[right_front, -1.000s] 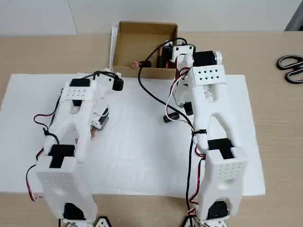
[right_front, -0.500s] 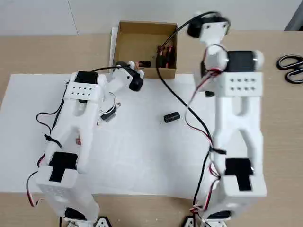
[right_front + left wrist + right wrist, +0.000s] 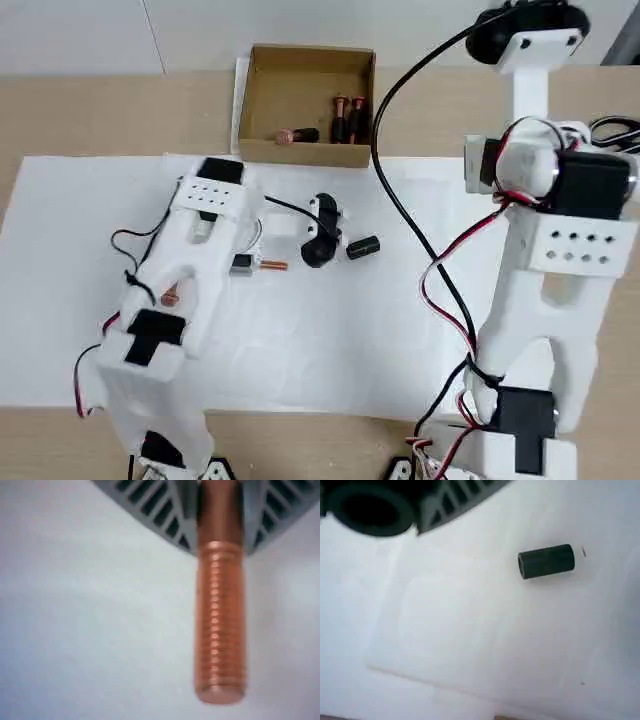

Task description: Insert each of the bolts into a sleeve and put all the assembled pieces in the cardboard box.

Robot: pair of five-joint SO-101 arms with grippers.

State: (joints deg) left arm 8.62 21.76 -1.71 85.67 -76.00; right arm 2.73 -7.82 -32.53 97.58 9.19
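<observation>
On a wooden surface (image 3: 100, 100), one white sheet (image 3: 330, 350) lies under two white arms. The left arm (image 3: 190, 260) stretches low and forward over the sheet. The right arm (image 3: 555, 260) is folded up high, its wrist raised above the surface's far edge. One cardboard box (image 3: 300, 85) sits just beyond the sheet, with three assembled pieces (image 3: 340, 118) inside: two side by side, one apart. One black sleeve (image 3: 363, 246) lies on its side on the sheet, between the arms. The left gripper (image 3: 220, 525) is clenched on one copper bolt (image 3: 220, 630), threaded end sticking out towards the sleeve, near it but apart. A second small copper piece (image 3: 170, 295) shows beside the left arm. The right gripper (image 3: 445, 502) hangs high to the right of the sleeve; its state cannot be told.
</observation>
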